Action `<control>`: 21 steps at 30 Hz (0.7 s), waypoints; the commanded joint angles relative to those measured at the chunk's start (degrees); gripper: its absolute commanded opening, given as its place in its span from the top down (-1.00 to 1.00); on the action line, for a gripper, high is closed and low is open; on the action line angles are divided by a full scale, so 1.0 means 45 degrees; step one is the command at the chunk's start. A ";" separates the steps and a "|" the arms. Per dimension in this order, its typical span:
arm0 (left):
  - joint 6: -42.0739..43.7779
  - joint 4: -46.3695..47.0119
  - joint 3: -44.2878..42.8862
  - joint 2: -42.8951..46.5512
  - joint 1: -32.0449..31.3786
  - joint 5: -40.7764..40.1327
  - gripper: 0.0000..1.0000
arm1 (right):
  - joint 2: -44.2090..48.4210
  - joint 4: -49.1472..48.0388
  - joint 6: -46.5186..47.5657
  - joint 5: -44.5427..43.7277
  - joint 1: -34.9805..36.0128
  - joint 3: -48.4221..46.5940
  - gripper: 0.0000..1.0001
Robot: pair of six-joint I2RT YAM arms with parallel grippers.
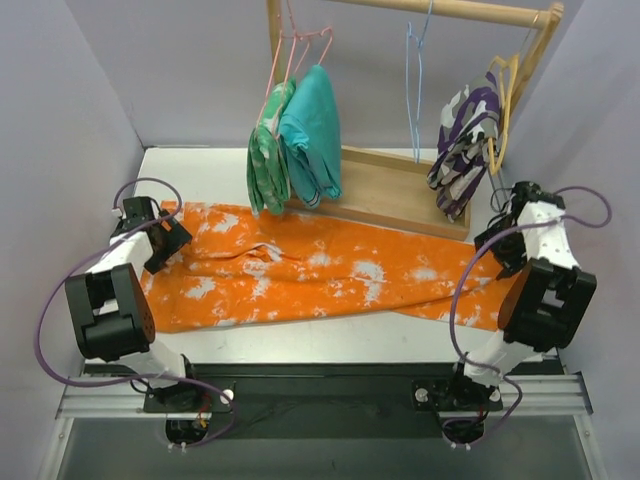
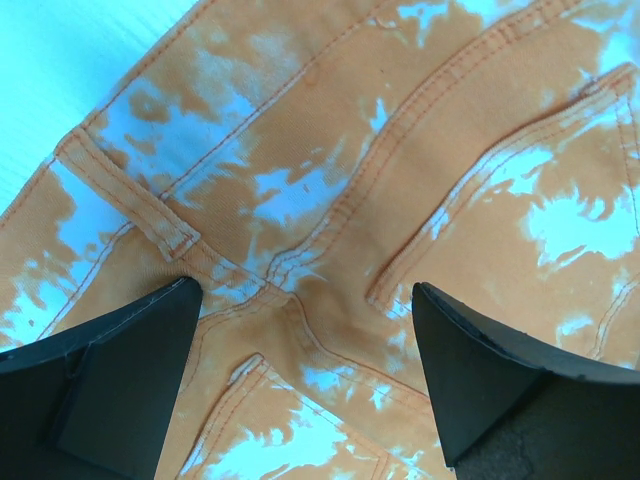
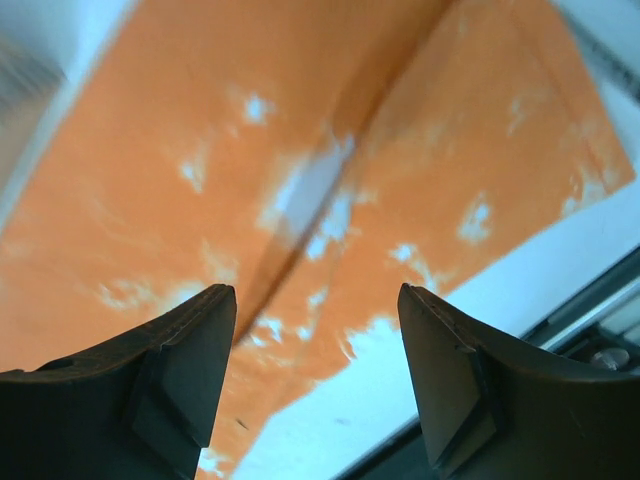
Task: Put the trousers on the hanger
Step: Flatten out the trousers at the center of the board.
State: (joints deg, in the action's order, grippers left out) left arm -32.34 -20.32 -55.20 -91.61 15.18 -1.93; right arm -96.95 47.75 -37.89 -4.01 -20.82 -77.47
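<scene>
Both grippers gape wide and hold nothing. Your left gripper (image 2: 305, 290) hangs over the waistband end of the trousers (image 1: 300, 270), and your right gripper (image 3: 315, 290) over the leg ends. Only the left wrist view shows you a belt loop (image 2: 125, 195). Only the top view shows the hanger (image 1: 415, 90), on the far rail (image 1: 470, 10). Bare table (image 1: 300, 340) borders the cloth's near edge.

My two arms: white and black links.
I see the left arm (image 1: 110, 300) at 8 o'clock and the right arm (image 1: 545, 300) at 4 o'clock, each trailing a looping purple cable (image 1: 148, 181). The left claw (image 2: 305, 290) and right claw (image 3: 315, 290) have matte black, wedge-shaped fingers (image 2: 100, 380). Black bases (image 1: 180, 400) are bolted to a silver rail (image 1: 100, 400).
</scene>
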 commanded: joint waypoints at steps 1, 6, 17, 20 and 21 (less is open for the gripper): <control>0.0292 -0.0619 -0.0780 0.0962 -0.0346 -0.0565 -0.95 | 0.2145 0.0738 -0.0211 0.0047 0.0583 0.2386 -0.33; 0.0019 -0.2745 -0.0254 0.2621 -0.0268 -0.2473 -0.95 | 0.4354 0.0542 -0.1051 0.0675 0.0467 0.4732 -0.37; -0.0567 -0.4743 0.2480 0.4967 0.1956 -0.3925 -0.85 | 0.4923 -0.0200 -0.0956 0.2005 -0.1096 0.6962 -0.40; -0.0665 -0.4666 0.2832 0.5143 0.2407 -0.4198 -0.72 | 0.4767 -0.0239 -0.0839 0.2004 -0.1116 0.6787 -0.40; -0.0685 -0.4588 0.3026 0.5144 0.2543 -0.4180 -0.69 | 0.4708 -0.0259 -0.0799 0.2005 -0.1135 0.6748 -0.40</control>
State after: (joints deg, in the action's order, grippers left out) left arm -34.35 -40.21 -42.50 -70.48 24.82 -18.28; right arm -74.87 45.74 -41.95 4.23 -25.54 -46.11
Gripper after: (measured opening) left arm 0.867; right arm 0.696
